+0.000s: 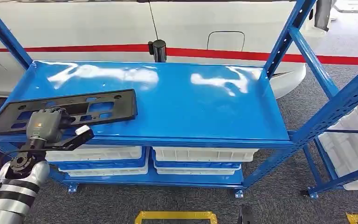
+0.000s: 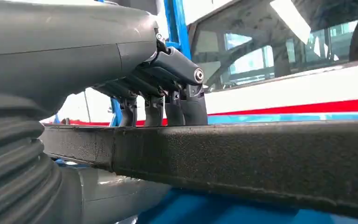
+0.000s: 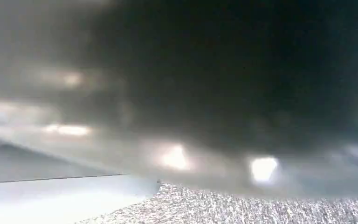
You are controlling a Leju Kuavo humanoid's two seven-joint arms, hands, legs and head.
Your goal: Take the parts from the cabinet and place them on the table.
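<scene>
A flat black plastic part with several rectangular cut-outs lies over the left front of the blue shelf. My left hand grips its near edge, the thumb under it. Close up in the left wrist view, the dark fingers fold over the top of the part's black edge and the grey thumb sits below it. The part looks lifted slightly at the near side.
The blue rack's slanted posts frame the shelf on both sides. White bins stand on the lower shelf, and more at the right. A white vehicle with a red stripe stands behind. Grey carpet and yellow floor marks lie below.
</scene>
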